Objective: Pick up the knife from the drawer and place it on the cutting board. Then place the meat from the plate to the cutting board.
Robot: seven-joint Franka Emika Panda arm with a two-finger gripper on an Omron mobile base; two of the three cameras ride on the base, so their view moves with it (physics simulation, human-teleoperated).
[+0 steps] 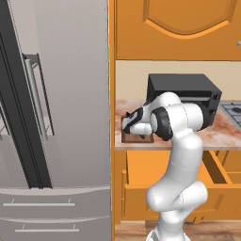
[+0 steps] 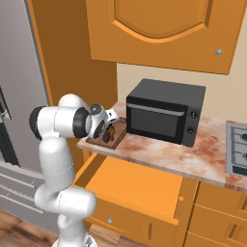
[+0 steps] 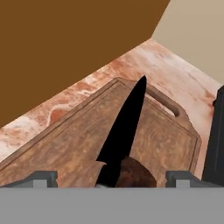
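Marbled desk (image 3: 144, 61) beside the microwave (image 2: 164, 112) carries the cutting board (image 3: 78, 144), knife (image 3: 124, 127) lying on it beside the meat (image 3: 135, 175), claw (image 3: 111, 181) spread wide just above, holding nothing, seemingly after release.

You see the knife (image 3: 124, 131) lying on the board (image 3: 70, 144) just ahead of your fingertips (image 3: 41, 178), blade pointing away.

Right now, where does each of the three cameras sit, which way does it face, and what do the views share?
Left base view: behind-left of the white arm, facing the steel fridge and the counter.
Right base view: behind-right, facing the black microwave and the open orange wooden drawer.
Hand view: looks past the fingers down onto the slim black knife.
All share the dark brown wooden cutting board.
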